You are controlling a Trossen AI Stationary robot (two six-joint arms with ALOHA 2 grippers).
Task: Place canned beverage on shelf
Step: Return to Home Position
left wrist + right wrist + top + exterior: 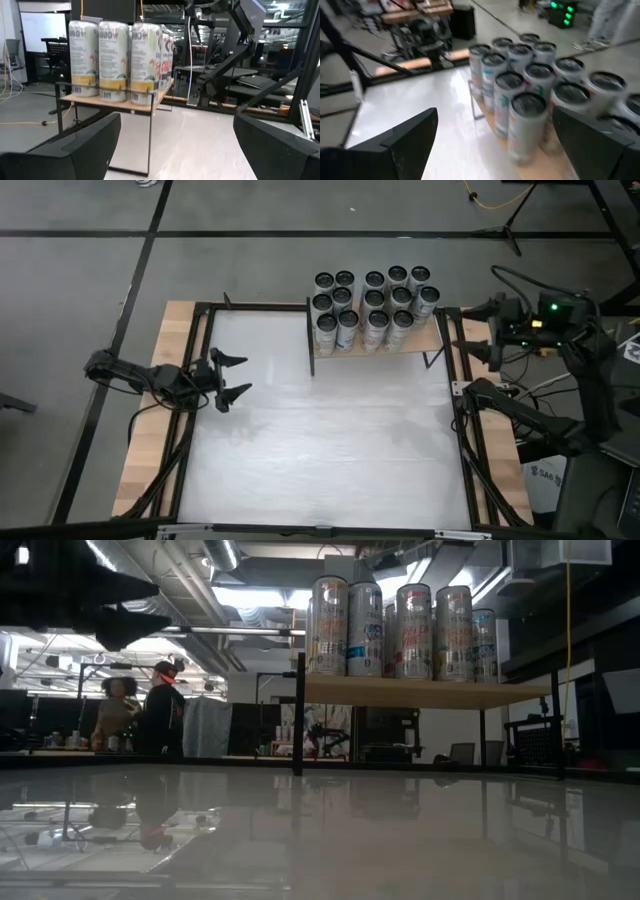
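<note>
High view, stock of the table (320,440) as seen from above. Item: the shelf (436,340), a pale board on black posts, standing at the table's far edge toward the far right corner. Item: canned beverages (372,302), upright, packed in close rows across most of the board; I cannot fix the exact count from overhead, and I see no can off the board. Item: right gripper (468,332), just off the shelf's right end by the table's right edge, fingers spread wide, nothing held; its wrist view looks down on the nearest can tops. Item: left gripper (238,375), at the table's left edge about midway along, fingers wide apart, empty, pointed toward the shelf and well apart from it. Item: two people (150,710) in the room beyond the table, not involved. Assessment: loading looks finished and the arms are due to retire. The right arm should draw outward from the shelf's end before any turn of the wrist, keeping its open fingers clear of the end cans and the black post; cans stood this tightly would likely topple in a chain if nudged. The left arm has free room and can fold back directly.
</note>
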